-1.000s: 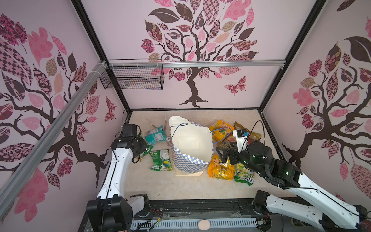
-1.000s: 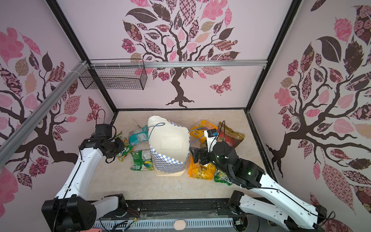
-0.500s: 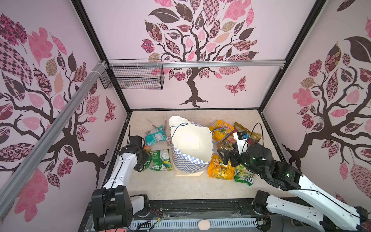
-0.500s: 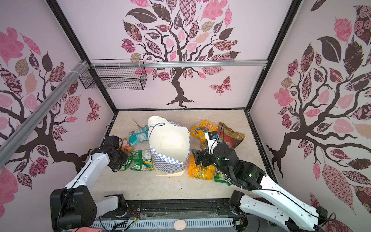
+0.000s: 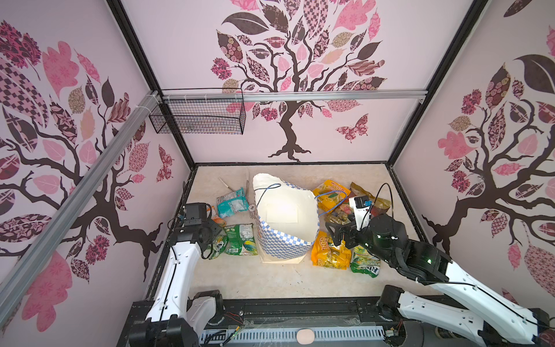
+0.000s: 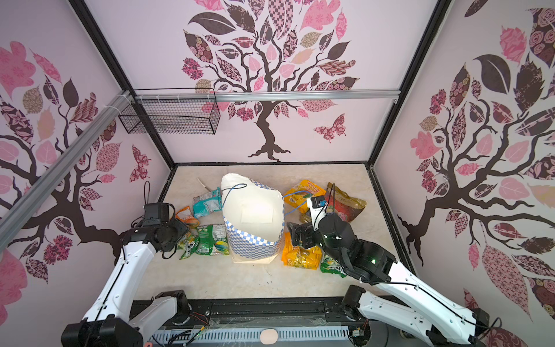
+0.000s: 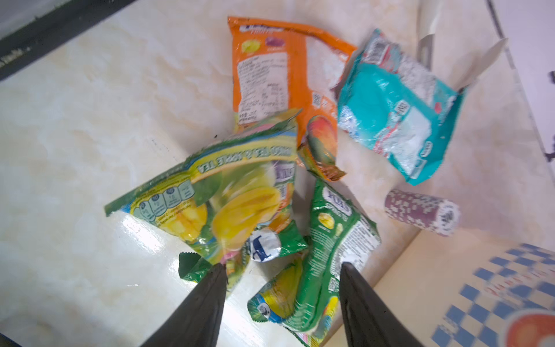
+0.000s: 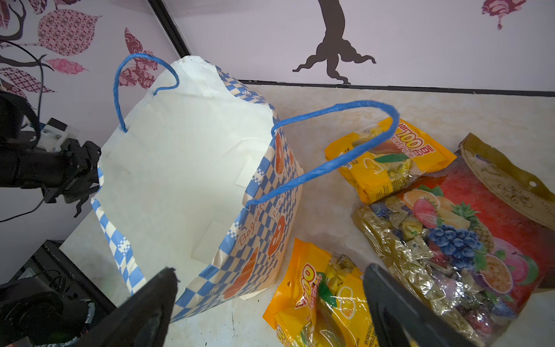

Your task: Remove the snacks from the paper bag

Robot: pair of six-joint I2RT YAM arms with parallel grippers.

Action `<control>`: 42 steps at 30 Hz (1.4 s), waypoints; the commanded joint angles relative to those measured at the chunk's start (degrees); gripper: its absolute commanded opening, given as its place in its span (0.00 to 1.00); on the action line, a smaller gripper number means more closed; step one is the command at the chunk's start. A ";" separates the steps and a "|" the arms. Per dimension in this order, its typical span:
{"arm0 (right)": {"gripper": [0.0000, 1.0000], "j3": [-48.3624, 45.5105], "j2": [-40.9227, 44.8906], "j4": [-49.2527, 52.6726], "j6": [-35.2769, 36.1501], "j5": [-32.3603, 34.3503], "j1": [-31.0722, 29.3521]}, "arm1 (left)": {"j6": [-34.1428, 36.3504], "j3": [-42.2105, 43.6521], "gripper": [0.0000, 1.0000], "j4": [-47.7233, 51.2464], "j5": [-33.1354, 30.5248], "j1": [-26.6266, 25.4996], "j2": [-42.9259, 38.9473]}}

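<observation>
The paper bag (image 5: 285,240) (image 6: 252,243) (image 8: 264,186) stands open mid-table, and its white inside and blue-and-white checked outside show. Left of it lie snacks: a teal packet (image 7: 396,120), an orange one (image 7: 279,69) and two green ones (image 7: 216,192) (image 7: 333,246). My left gripper (image 7: 282,267) (image 6: 183,240) is open just above the green pair, one fingertip at the blurred packet's corner. Right of the bag lie two yellow packets (image 8: 318,300) (image 8: 384,159), a gold-red fruit packet (image 8: 468,228) and a green one (image 5: 365,264). My right gripper (image 8: 270,270) (image 5: 332,231) hangs open and empty over the bag's right edge.
A small patterned cup (image 7: 420,211) lies on its side between the teal packet and the bag. Metal tongs (image 7: 480,60) rest behind the teal packet. A black wire basket (image 5: 198,120) hangs on the back wall. Black frame rails edge the table.
My left arm came forward from the back left with a green packet, opened its jaws and let it drop beside the other green packet. The right arm barely moved.
</observation>
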State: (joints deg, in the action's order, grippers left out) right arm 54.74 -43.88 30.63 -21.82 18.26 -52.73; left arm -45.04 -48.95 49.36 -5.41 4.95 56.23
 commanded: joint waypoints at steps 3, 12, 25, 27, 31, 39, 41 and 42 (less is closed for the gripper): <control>1.00 1.17 -0.39 -2.02 0.57 1.57 0.17 | 1.12 -8.76 0.64 3.71 -5.10 -4.44 -4.83; 1.00 3.56 -3.93 -9.89 2.15 7.80 0.24 | -1.84 -9.65 0.65 -3.92 -13.10 -16.01 -8.15; 1.00 3.02 -8.02 -15.52 -4.19 -16.45 41.63 | 18.51 -0.48 0.94 -29.35 -31.08 -19.76 -4.23; 1.00 -1.10 -8.57 -17.59 -8.13 -19.98 49.56 | 23.14 3.78 0.96 -34.63 -32.62 -19.56 -4.80; 1.00 -9.44 -9.87 -22.87 -9.53 -13.54 50.38 | 30.74 14.19 0.98 -46.82 -35.27 -19.07 -4.98; 1.00 -22.36 -19.17 -34.84 -3.31 2.13 50.48 | 36.34 30.12 0.98 -78.56 -27.17 -9.54 5.35; 1.00 -26.41 -19.87 -41.78 -1.15 4.64 50.54 | 40.04 34.06 0.98 -88.83 -25.34 -9.60 8.46; 1.00 -28.91 -20.11 -46.53 0.37 4.33 50.60 | 41.73 35.60 0.98 -93.47 -24.12 -9.50 10.01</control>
State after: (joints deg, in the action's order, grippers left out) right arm 29.32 -62.96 -2.61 -26.15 16.67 -2.42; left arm -9.47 -17.56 -23.81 -34.20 -4.67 63.75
